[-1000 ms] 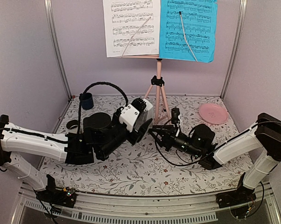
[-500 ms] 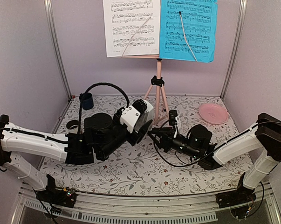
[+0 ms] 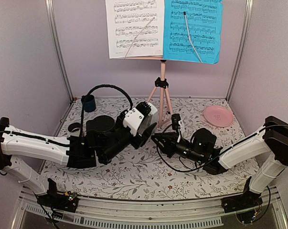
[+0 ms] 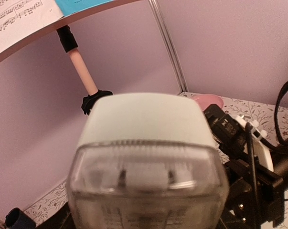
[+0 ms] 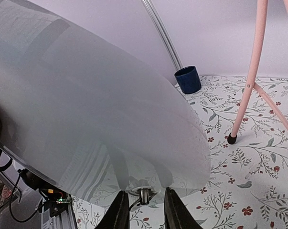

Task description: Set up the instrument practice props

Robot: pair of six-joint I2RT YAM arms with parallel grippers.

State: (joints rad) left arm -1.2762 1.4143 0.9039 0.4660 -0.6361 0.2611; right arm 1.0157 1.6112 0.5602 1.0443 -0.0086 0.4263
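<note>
The pink tripod music stand [image 3: 162, 90] stands at the back middle and carries a white sheet [image 3: 134, 28] and a bright blue sheet [image 3: 191, 31] of printed music. My left gripper [image 3: 134, 131] is shut on the white metronome [image 3: 143, 118] and holds it tilted above the table. The metronome fills the left wrist view [image 4: 144, 143] and hides my fingers there. My right gripper [image 3: 156, 141] is just right of the metronome. In the right wrist view the gripper [image 5: 144, 212] is open. Its fingers straddle a small metal knob [image 5: 144, 194] at the edge of the metronome [image 5: 86, 109], with gaps on both sides.
A dark blue cup [image 3: 88, 102] stands at the back left corner and shows in the right wrist view [image 5: 188, 79]. A round pink plate [image 3: 218, 115] lies at the back right. The stand's pink legs [image 5: 251, 71] rest on the flowered cloth behind my grippers.
My right gripper has barely moved and has closed a little at the metronome's side. My left arm holds the metronome almost still.
</note>
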